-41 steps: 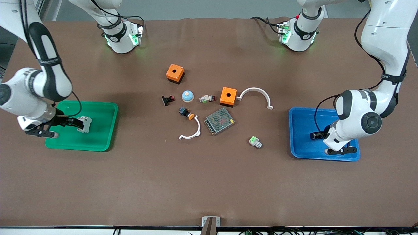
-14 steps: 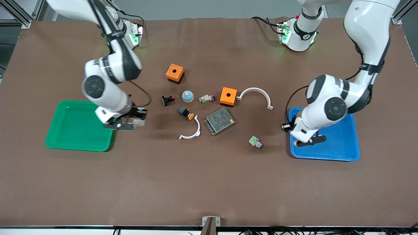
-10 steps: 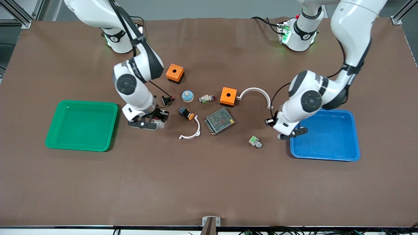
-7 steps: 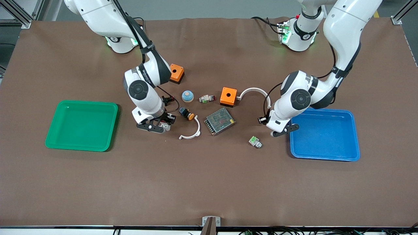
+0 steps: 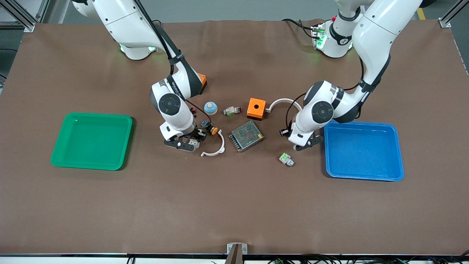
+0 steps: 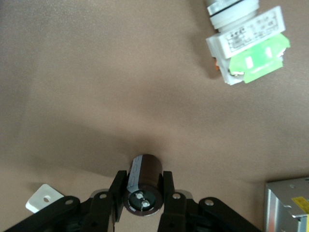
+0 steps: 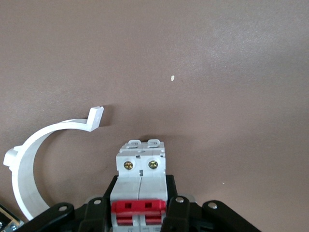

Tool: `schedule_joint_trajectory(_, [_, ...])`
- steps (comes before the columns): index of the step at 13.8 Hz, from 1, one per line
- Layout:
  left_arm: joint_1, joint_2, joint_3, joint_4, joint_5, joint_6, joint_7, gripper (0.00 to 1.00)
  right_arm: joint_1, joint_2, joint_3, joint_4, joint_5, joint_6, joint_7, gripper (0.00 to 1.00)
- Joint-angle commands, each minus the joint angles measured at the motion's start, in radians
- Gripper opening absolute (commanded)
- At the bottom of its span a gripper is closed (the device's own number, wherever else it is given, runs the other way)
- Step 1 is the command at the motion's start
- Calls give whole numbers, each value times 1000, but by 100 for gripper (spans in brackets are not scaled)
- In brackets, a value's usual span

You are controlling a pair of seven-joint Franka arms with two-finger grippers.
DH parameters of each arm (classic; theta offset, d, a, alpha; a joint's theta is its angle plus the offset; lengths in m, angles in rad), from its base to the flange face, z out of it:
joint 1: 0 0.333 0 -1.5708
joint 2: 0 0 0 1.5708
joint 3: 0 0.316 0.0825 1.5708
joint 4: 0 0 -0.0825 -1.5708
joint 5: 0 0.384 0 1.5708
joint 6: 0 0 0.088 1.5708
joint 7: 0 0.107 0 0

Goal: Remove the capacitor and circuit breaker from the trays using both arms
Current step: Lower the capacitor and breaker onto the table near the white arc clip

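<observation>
Right end effector (image 5: 191, 141) pinching breaker (image 7: 141, 186) over bench (image 5: 234, 205), at small white half-ring's (image 5: 214, 146) 9 o'clock; left end effector (image 5: 289, 135) clamped on capacitor (image 6: 144, 185), at green-and-white connector's (image 5: 286, 159) 12 o'clock

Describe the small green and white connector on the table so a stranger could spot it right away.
Start at the blue tray toward the left arm's end of the table. Beside its edge that faces the table's middle, on bare mat, lies the green-and-white connector. It lies nearer the front camera than the mesh-covered power supply, and shows a bright green face.
</observation>
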Motion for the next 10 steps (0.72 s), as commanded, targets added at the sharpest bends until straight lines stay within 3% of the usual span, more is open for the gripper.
schedule_joint_trajectory(1, [9, 10, 2, 18, 27, 3, -18, 98, 13, 9, -13, 20, -16, -9, 16, 1])
schedule_joint_trajectory(5, [35, -63, 2, 79, 28, -98, -3, 100, 12, 33, -13, 46, -43, -12, 10, 5])
schedule_joint_trajectory(8, [38, -92, 3, 238, 28, -291, 81, 100, 12, 49, -15, 62, -43, -12, 10, 6])
schedule_joint_trajectory(9, [44, -94, 3, 300, 31, -363, 141, 100, 4, 49, -13, 66, -43, -18, 10, 27])
schedule_joint_trajectory(10, [59, -92, 3, 360, 57, -421, 195, 100, -2, 49, -15, 77, -40, -24, 12, 79])
